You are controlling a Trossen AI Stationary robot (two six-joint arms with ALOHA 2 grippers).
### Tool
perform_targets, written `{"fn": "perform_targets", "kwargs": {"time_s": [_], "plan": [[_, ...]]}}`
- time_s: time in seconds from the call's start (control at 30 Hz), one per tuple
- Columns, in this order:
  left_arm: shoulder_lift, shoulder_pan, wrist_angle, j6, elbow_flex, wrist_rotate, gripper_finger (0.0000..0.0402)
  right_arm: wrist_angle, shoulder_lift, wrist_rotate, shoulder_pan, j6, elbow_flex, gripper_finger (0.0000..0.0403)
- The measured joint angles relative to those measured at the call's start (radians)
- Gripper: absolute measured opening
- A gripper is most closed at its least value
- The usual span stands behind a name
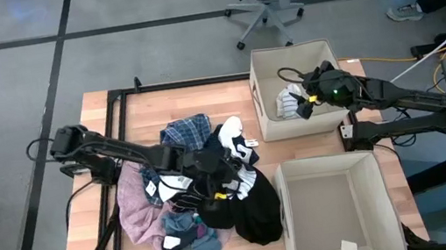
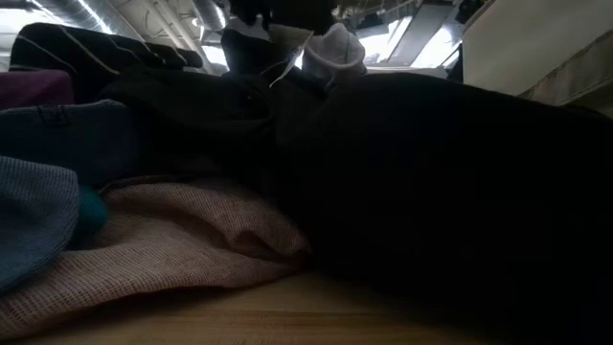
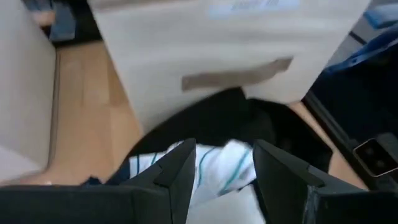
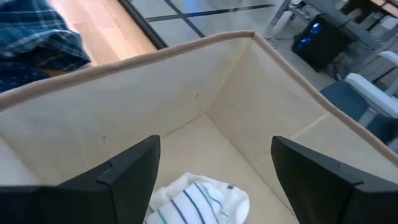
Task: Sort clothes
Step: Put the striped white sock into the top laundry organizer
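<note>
A pile of clothes (image 1: 202, 190) lies at the table's middle: a black piece (image 1: 258, 213), a pale pink one (image 1: 133, 205), blue plaid (image 1: 184, 133) and grey-teal (image 1: 192, 245). My left gripper (image 1: 224, 178) is open low over the pile. Its fingers stand on either side of a white piece with teal stripes (image 3: 221, 165), which lies on black cloth (image 3: 217, 118). My right gripper (image 1: 312, 98) is open and empty above the far beige bin (image 1: 287, 47). A white striped piece (image 4: 199, 202) lies on that bin's floor below it. My left gripper comes at the white teal-striped piece (image 3: 211, 168) from above, slanting toward the near bin, one finger (image 3: 177, 171) on each side of it. I cannot tell whether the fingers touch the cloth.
The near beige bin (image 1: 326, 160) stands just right of the pile, with a small white tag on its floor; its wall (image 3: 217, 56) faces my left gripper. The far bin's wall (image 4: 124, 106) rises around my right gripper. Pink (image 2: 192, 249) and black cloth (image 2: 431, 192) fill the low view.
</note>
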Motion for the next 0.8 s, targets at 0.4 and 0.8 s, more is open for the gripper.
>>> {"fn": "perform_targets", "kwargs": {"time_s": [0.4, 0.8], "plan": [[0.039, 0.006, -0.104, -0.014, 0.0, -0.002, 0.0138, 0.0, 0.0, -0.022, 0.0, 0.002, 0.0, 0.0308], [0.021, 0.008, -0.185, -0.01, 0.0, 0.027, 0.0093, 0.0, 0.0, -0.022, 0.0, 0.002, 0.0, 0.0308]]}}
